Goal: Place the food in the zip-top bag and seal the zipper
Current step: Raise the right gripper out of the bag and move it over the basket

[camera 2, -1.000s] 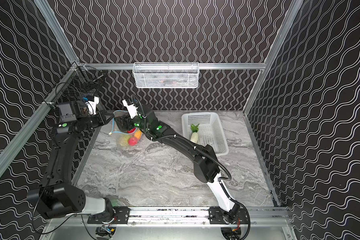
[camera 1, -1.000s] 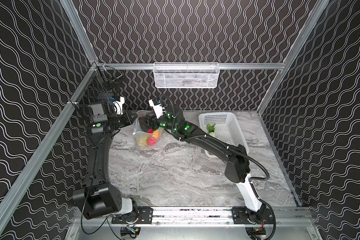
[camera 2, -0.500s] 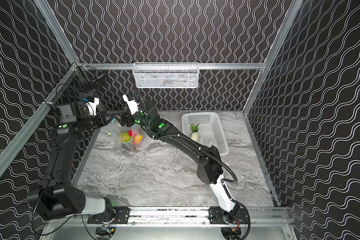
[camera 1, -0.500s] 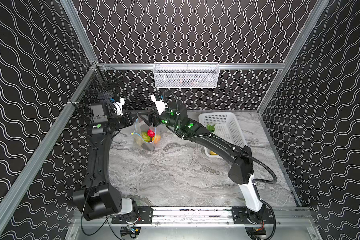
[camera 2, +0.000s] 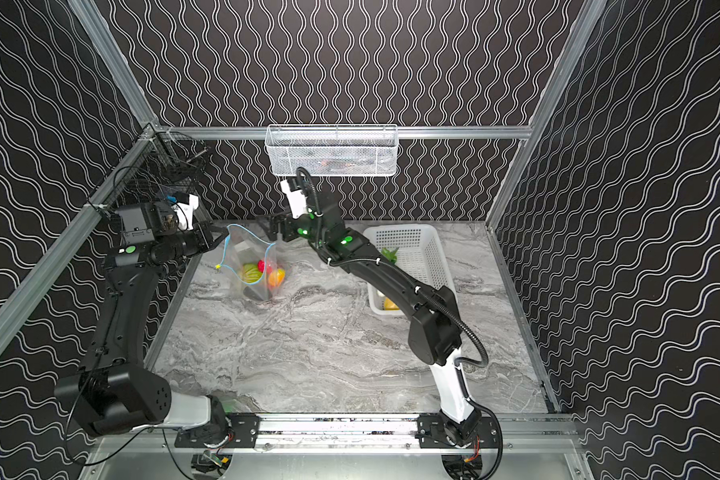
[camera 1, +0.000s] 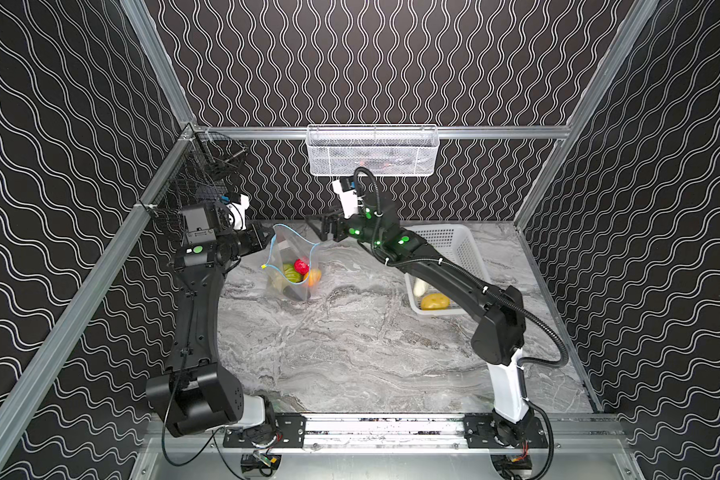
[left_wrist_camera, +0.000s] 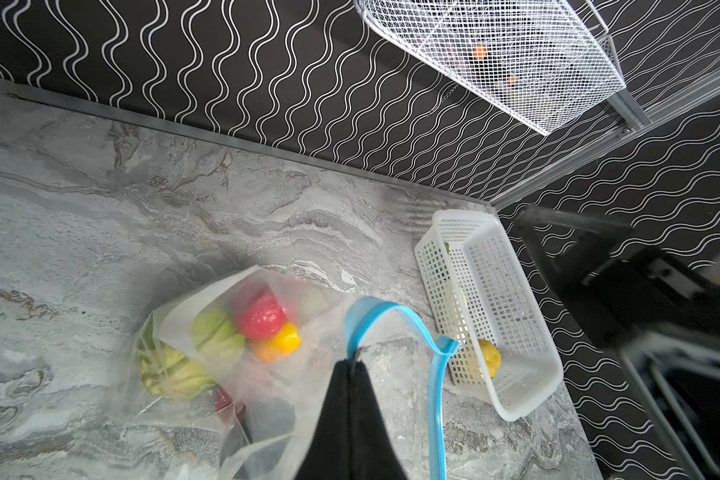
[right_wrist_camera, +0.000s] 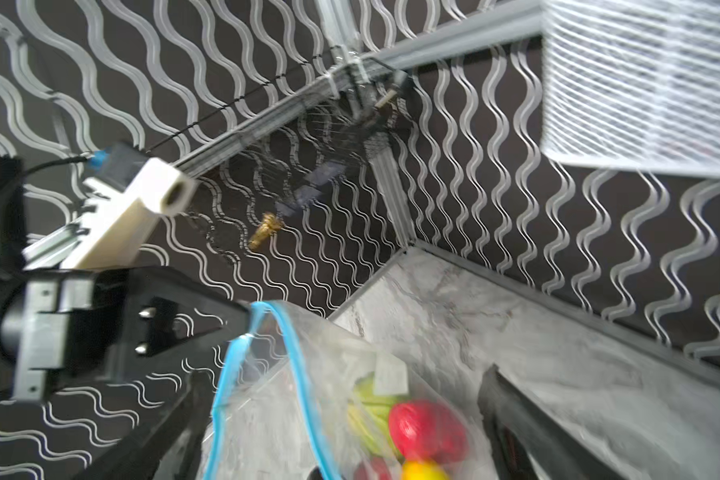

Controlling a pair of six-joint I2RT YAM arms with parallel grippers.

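- Black walls (camera 1: 391, 62) w/ white wavy lines box in a grey marble worktop (camera 1: 350, 353). A wire basket (camera 1: 371, 153) hangs on the back wall.
- zip-top bag (camera 1: 288, 245): clear, floppy, at the back-left of the worktop. Its btm rests on the marble, mouth gapes upward, white label patch (right_wrist_camera: 389, 376) on one side.
- zipper (left_wrist_camera: 385, 308): light-blue strip, unsealed, looping round the mouth. Yellow slider tab (camera 1: 263, 266) dangles at its left end.
- In the bag's btm: green cabbage (camera 1: 291, 275), red fruit (camera 1: 301, 266), orange-red one (camera 1: 314, 276), dark piece (camera 1: 295, 294) lowest.
- left claw (left_wrist_camera: 352, 362): jaws pinched tight on the zipper rim, holding that side of the bag up.
- right claw (camera 1: 317, 227): jaws spread wide, gripping nothing, just beside the bag's right rim, above the worktop.
- white plastic basket (camera 1: 458, 245): at right, well apart from the bag, w/ yellow potato (camera 1: 433, 301) and white radish (camera 1: 420, 286) inside.
- Vs 1 s ago: right claw was low at the bag mouth and has since lifted out and drawn back to the right. Bag mouth now stands higher & wider. Left claw's pinch unchanged.
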